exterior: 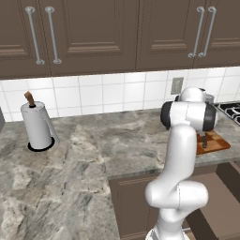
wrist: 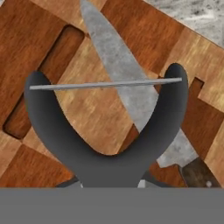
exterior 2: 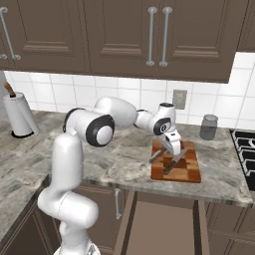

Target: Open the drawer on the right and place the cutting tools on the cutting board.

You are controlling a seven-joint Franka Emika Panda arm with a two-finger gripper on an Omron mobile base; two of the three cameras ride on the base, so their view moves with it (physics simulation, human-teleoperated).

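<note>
Hovering low over the cutting board (exterior 2: 187, 169), end effector (wrist: 107, 83) points down at it. In hand view a thin grey metal rod (wrist: 105, 84) spans tip to tip, 9 to 3 o'clock; whether fingers (wrist: 43, 109) grip it or have just let go, can't tell — jaws narrow. Knife (wrist: 127, 96) lies flat on board directly beneath, long axis 11 to 5 o'clock, dark handle at 5, blade tip at 11, crossing under rod. Right base view: drawer (exterior 2: 159, 226) stands pulled out below bench (exterior 2: 114, 159) edge, at 6 o'clock from board. Judgement: next move turns on rod vs board — tool sits right above board, close to it, so release then lift straight up, clear of knife.
</note>
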